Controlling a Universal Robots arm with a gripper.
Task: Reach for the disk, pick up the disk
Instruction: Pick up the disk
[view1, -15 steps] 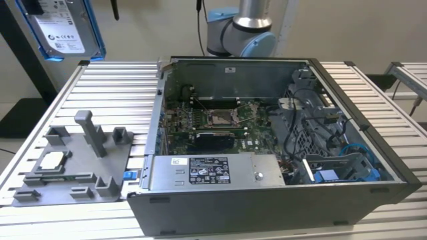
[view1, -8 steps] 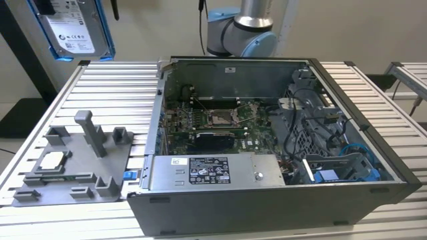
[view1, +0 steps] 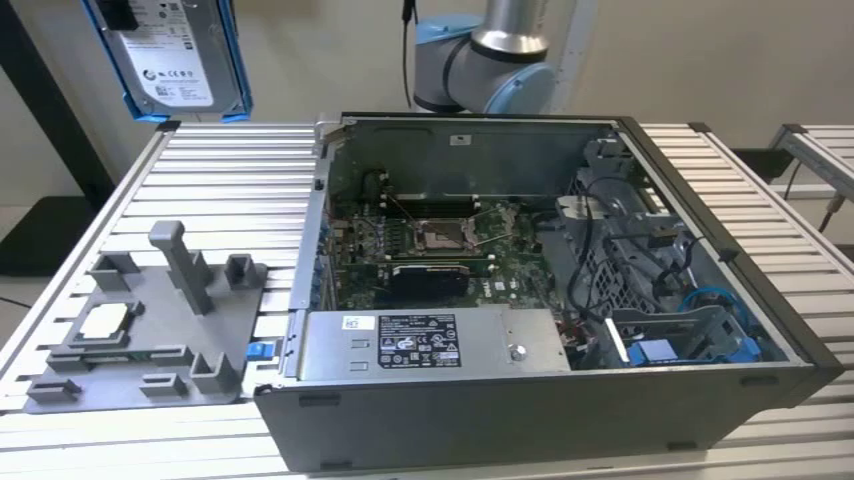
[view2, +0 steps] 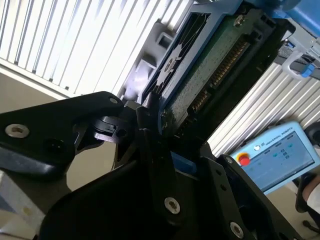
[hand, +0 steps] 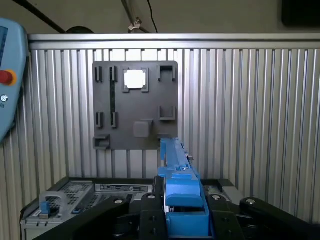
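The disk (view1: 174, 55), a silver drive with a white label in a blue carrier, hangs high above the table's far corner on the exterior view's left. The second wrist view shows its green circuit-board underside (view2: 212, 60) and blue frame. In the first wrist view I see its blue carrier edge-on (hand: 177, 170). My gripper (hand: 182, 217) is shut on the disk, with black fingers (view2: 147, 125) clamped on either side of one end. The disk is well clear of the table.
An open computer case (view1: 694, 200) stands mid-table, with a blue bracket (view1: 681, 345) inside. A grey fixture plate (view1: 200, 330) carries a small silver chip (view1: 107, 320). The arm's base (view1: 481, 60) stands behind the case. A teach pendant (view2: 277, 155) lies off the table.
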